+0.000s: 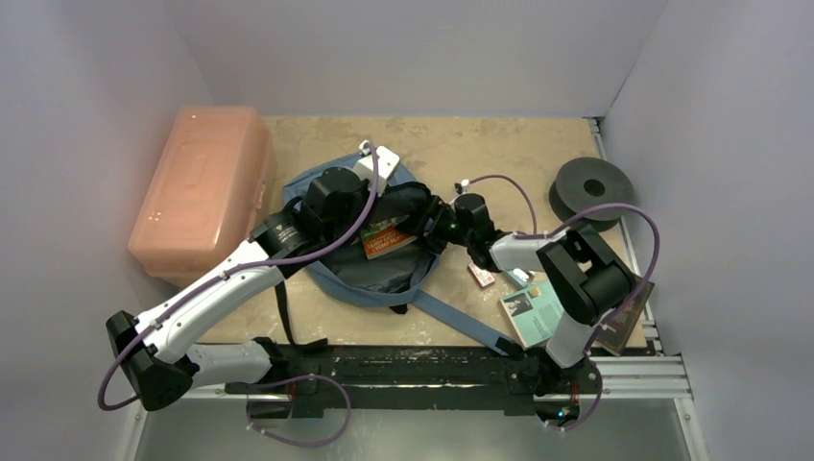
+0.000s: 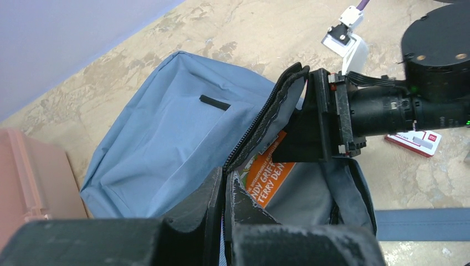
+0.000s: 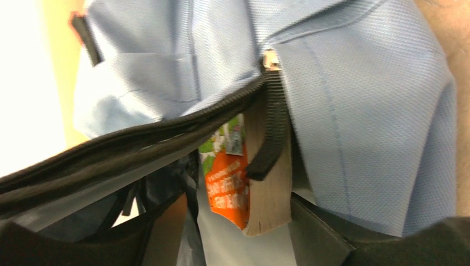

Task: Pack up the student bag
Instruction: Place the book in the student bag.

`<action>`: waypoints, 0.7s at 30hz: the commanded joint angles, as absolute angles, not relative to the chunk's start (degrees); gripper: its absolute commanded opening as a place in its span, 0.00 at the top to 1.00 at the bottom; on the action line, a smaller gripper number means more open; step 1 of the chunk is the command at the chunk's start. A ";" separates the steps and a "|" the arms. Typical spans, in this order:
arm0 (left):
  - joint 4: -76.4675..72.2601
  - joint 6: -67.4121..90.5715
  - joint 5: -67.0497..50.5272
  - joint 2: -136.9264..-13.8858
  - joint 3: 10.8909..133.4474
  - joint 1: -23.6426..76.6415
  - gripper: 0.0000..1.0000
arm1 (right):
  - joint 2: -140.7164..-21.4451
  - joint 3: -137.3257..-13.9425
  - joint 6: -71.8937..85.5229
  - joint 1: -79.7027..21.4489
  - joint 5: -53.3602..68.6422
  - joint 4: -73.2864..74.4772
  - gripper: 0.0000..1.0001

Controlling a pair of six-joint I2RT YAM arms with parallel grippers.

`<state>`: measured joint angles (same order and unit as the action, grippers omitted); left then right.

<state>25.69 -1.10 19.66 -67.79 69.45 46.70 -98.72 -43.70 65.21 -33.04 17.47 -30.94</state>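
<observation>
At the far left a salmon-pink box [image 1: 202, 192] sat closed on the table [image 1: 499, 144], its long side near the wall. Just to its right lay the student bag [image 1: 365, 274], blue-grey and slumped in the middle of the tabletop, its mouth unzipped and one strap trailing toward the near edge.

My left claw [image 2: 224, 188] reached in from the box side. Its fingers were pressed together with the bag's black zipper trim [image 2: 260, 122] pinched between them, and that edge of the opening stood lifted off the rest of the fabric.

Inside the mouth an orange book [image 3: 230, 188] stood partly in, its cover lettering showing and its pale page edge turned toward the right. A black zipper strip crossed over its upper end.

My right claw [image 1: 427, 226] came from the other side, its tip in the bag's opening. Its fingers stood wide apart, one on either side of the book. The right finger lay close by the page edge; I could not tell whether it touched.

Farther right, on the bare table, lay a small red-and-white card [image 2: 415, 141], then a teal booklet [image 1: 531, 312] near my right arm's base, and a dark book [image 1: 629, 322] partly under that arm. A black roll [image 1: 592, 189] rested near the far right edge.
</observation>
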 commanded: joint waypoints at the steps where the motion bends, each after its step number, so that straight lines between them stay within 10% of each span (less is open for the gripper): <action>1: 22.06 -0.44 18.06 -65.73 69.43 47.02 1.00 | -102.54 -45.51 64.11 -32.90 15.35 -34.92 0.38; 8: 19.39 -3.05 18.19 -64.71 68.49 47.03 1.00 | -106.36 -46.17 62.20 -34.57 14.32 -48.04 1.00; 17: 17.01 -5.71 20.25 -65.79 68.75 47.02 1.00 | -115.15 -57.92 64.24 -35.67 11.07 -50.82 1.00; 21: 16.06 -5.49 21.30 -66.71 67.81 47.02 1.00 | -117.55 -60.35 63.16 -36.12 7.93 -50.00 0.70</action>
